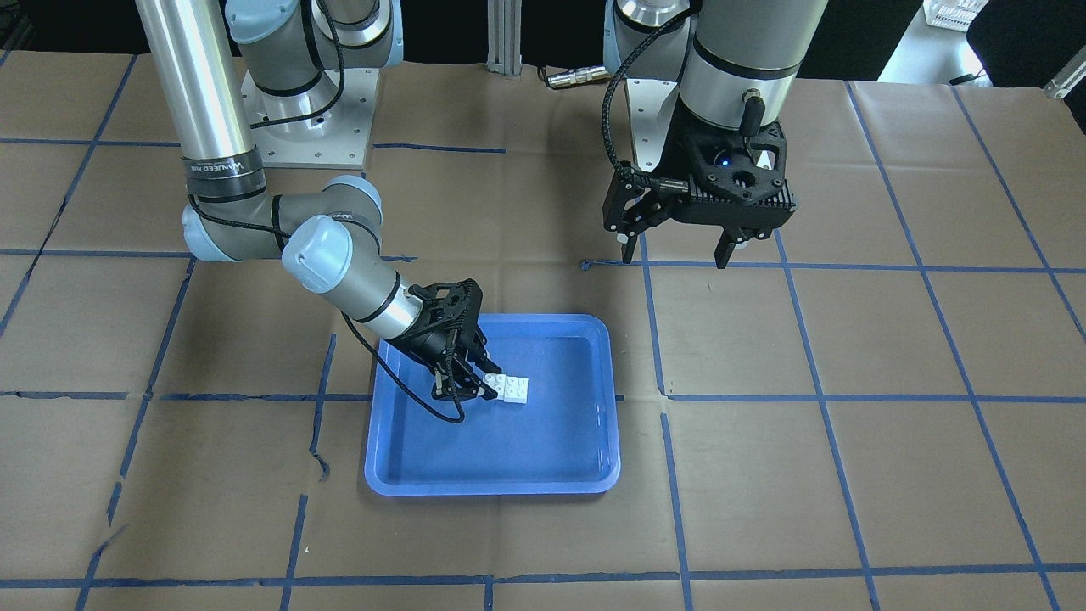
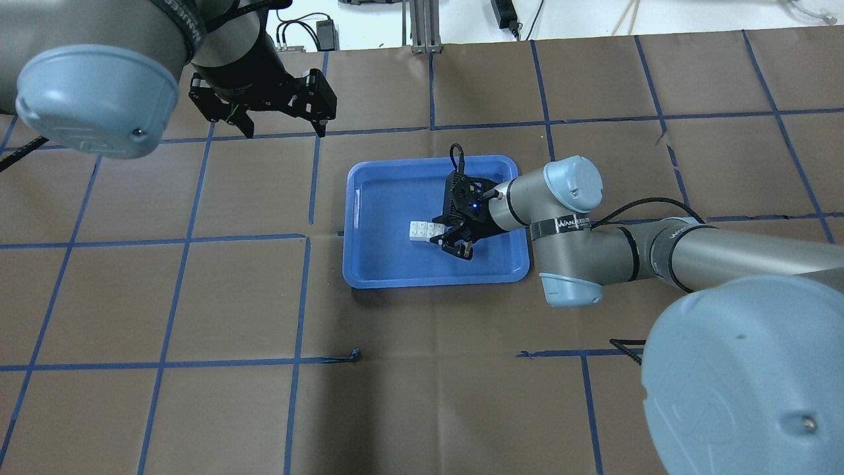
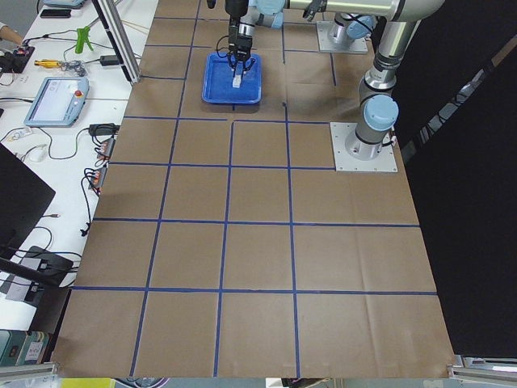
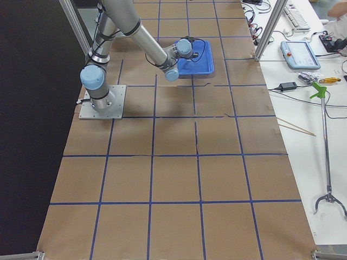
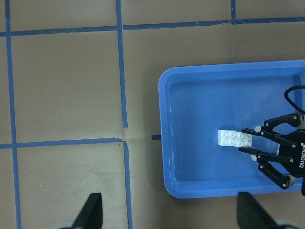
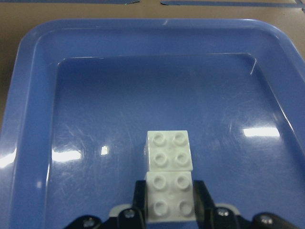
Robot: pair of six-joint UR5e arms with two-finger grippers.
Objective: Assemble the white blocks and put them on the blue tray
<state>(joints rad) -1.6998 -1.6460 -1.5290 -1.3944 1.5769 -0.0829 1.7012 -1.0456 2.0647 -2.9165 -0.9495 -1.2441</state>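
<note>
**White blocks [image 6: 169, 162] joined inside the blue tray [image 1: 492, 467]**

The two white blocks sit side by side, touching, within the tray's rim; the right tool [image 5: 242, 140] is clamped on the block nearer its arm; the tray lies near the middle of the worktop [image 1: 891, 356], away from every edge; the left tool [image 1: 674, 256] hangs spread wide, well apart from the tray.

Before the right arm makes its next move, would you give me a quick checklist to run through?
1. white blocks inside the rim of the blue tray: ok.
2. The two blocks butted in line: ok. Actually locked together: cannot tell.
3. right claw closed on the end of the pair nearest its camera: ok.
4. Blocks resting on the tray floor, not lifted: cannot tell.
5. left claw open, empty, off to the side of the tray: ok.
</note>
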